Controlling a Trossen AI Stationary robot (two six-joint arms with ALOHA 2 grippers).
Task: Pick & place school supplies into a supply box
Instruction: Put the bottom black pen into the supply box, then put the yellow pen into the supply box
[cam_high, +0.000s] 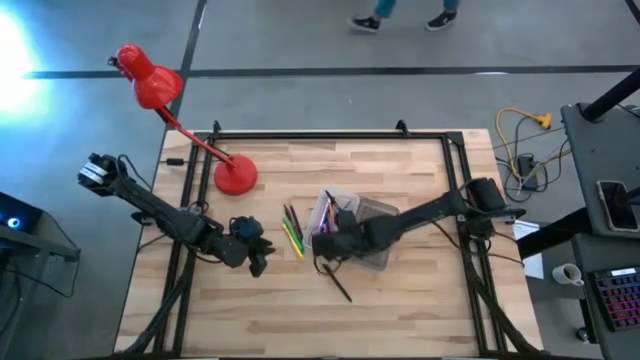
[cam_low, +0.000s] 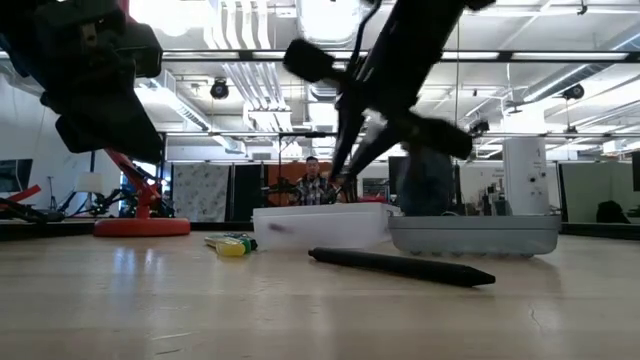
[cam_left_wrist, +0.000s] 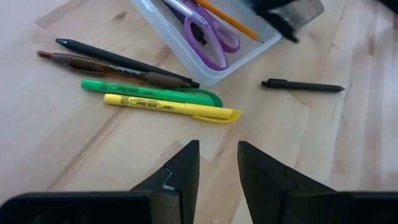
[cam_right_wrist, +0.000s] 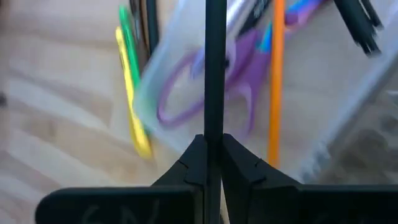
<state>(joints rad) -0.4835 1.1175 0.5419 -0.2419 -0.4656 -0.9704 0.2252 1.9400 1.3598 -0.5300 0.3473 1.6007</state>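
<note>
The clear supply box (cam_high: 335, 212) sits mid-table, with its grey lid (cam_high: 380, 238) lying beside it toward the right edge. Purple scissors (cam_left_wrist: 208, 37) and an orange pencil (cam_right_wrist: 275, 81) lie inside the box. A green pen (cam_left_wrist: 149, 93), a yellow pen (cam_left_wrist: 168, 107) and two dark pens (cam_left_wrist: 124, 62) lie flat on the wood left of the box. Another black pen (cam_high: 338, 283) lies nearer the near edge. My right gripper (cam_right_wrist: 214, 149) hovers over the box, shut on a thin black pen (cam_right_wrist: 215, 62). My left gripper (cam_left_wrist: 217, 158) is open and raised, left of the pen cluster. My right gripper pinches the thin black pen (cam_right_wrist: 215, 124) between its two fingertips. The pen runs straight on ahead of the fingers, along them, out over the scissors in the box. It is lifted clear of the table and slants down toward the box in the low view.
A red desk lamp stands on its round base (cam_high: 235, 175) at the far left of the table, its head (cam_high: 150, 80) leaning out past the edge. A black frame (cam_high: 330, 135) borders the wooden top. Bare wood lies toward the near edge.
</note>
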